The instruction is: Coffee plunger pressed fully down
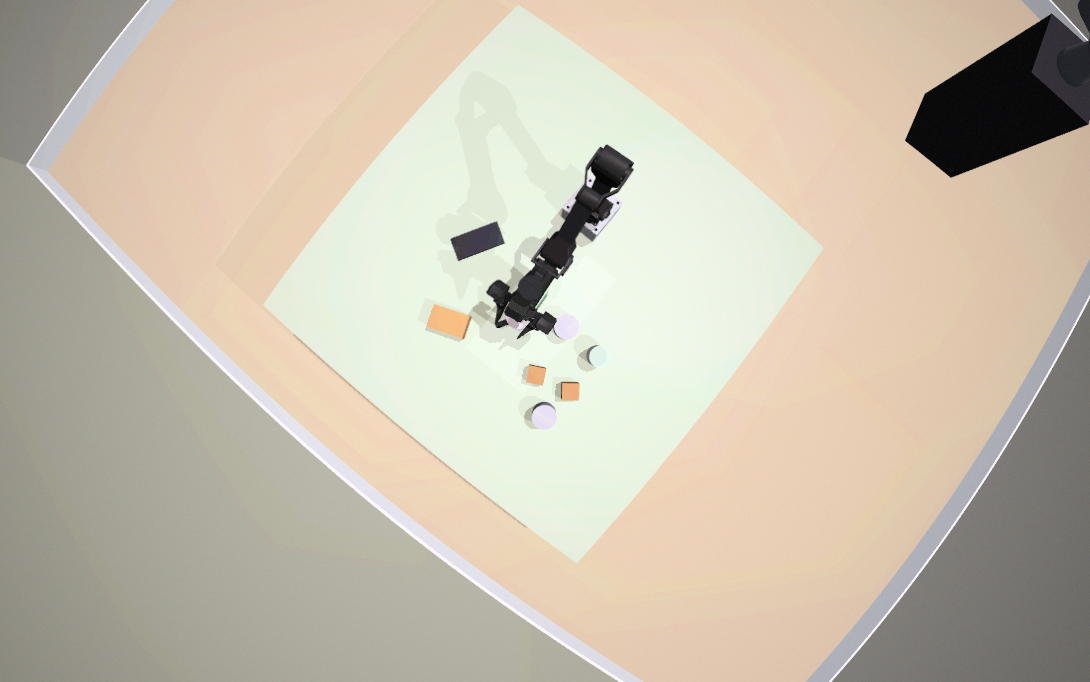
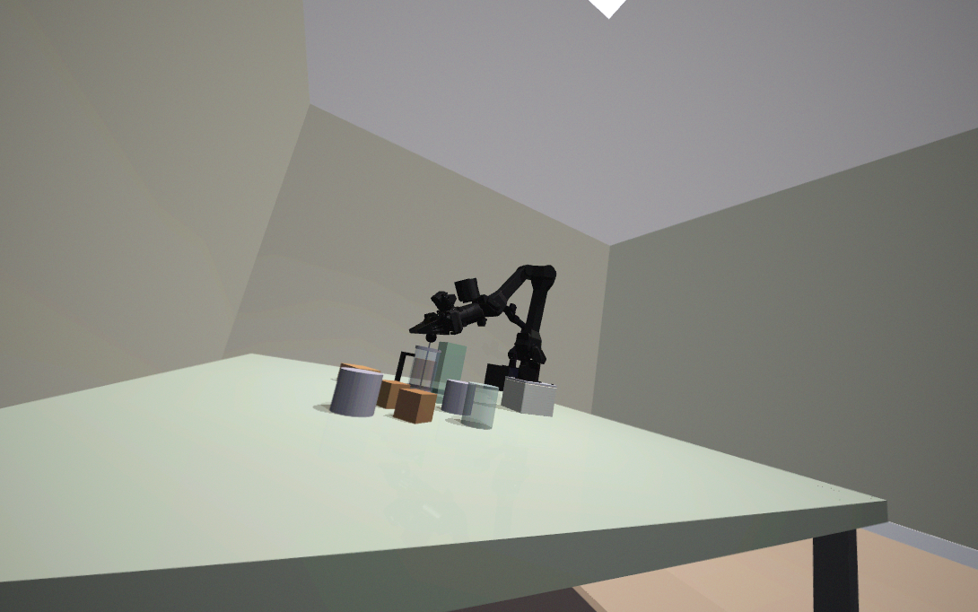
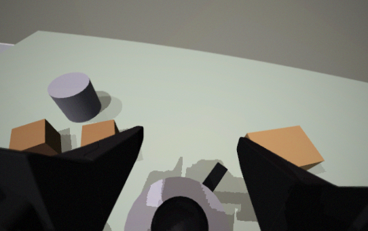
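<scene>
From my remote seat: gripper [image 3: 190, 143] is spread wide, nothing between the fingers. In the wrist view the two black fingers stand apart at 9 and 3 o'clock of the plunger knob [image 3: 179, 214], with table [image 3: 204, 88] showing in the gap on both sides, so no contact w/ the knob. The knob stands raised on its rod above the lid of the coffee press [image 3: 176, 200], at 6 o'clock of the frame. The press's black handle [image 3: 216, 176] sticks out toward 1 o'clock from the lid.

Exterior view: press [image 2: 423, 368] stands upright on the table, approx. under the gripper [image 2: 430, 330], handle [image 2: 400, 364] on its 9 o'clock side. Can't tell from there how close the fingers are to the knob; too small.

Top view: gripper [image 1: 522, 321] sits over the press, which is mostly hidden by the arm.

Other stuff in the wrist view: grey cylinder [image 3: 75, 96] at 10 o'clock, two orange cubes [image 3: 32, 137] just below it, one [image 3: 98, 132] partly behind the left-hand finger. Flat orange block [image 3: 288, 144] at 3 o'clock, behind the other finger, apart from the press.

Exterior also shows a translucent green box [image 2: 452, 361] just behind the press and a see-through cup [image 2: 479, 404] near the front.
</scene>
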`<state>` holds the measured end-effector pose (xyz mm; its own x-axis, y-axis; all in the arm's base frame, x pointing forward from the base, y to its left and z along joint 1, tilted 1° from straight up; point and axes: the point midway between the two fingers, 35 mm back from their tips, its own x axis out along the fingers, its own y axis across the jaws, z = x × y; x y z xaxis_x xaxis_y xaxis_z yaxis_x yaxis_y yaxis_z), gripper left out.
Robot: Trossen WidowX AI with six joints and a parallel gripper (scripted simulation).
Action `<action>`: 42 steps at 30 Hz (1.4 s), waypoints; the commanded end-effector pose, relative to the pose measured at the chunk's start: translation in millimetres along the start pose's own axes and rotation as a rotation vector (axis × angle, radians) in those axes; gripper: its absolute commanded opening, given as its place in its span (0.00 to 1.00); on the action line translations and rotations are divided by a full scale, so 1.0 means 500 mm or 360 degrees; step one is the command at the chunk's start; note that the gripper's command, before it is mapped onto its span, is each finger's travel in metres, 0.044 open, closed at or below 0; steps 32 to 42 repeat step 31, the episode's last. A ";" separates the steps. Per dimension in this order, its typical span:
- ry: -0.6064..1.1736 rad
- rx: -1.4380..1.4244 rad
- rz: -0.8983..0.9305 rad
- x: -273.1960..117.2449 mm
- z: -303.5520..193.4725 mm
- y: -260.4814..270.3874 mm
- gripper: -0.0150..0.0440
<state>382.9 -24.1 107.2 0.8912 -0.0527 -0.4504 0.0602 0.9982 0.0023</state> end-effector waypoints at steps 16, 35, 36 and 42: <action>0.0027 0.0006 0.0007 -0.130 0.087 0.002 1.00; 0.0029 0.0004 0.0009 -0.149 0.088 0.003 1.00; 0.0029 0.0004 0.0009 -0.149 0.088 0.003 1.00; 0.0029 0.0004 0.0009 -0.149 0.088 0.003 1.00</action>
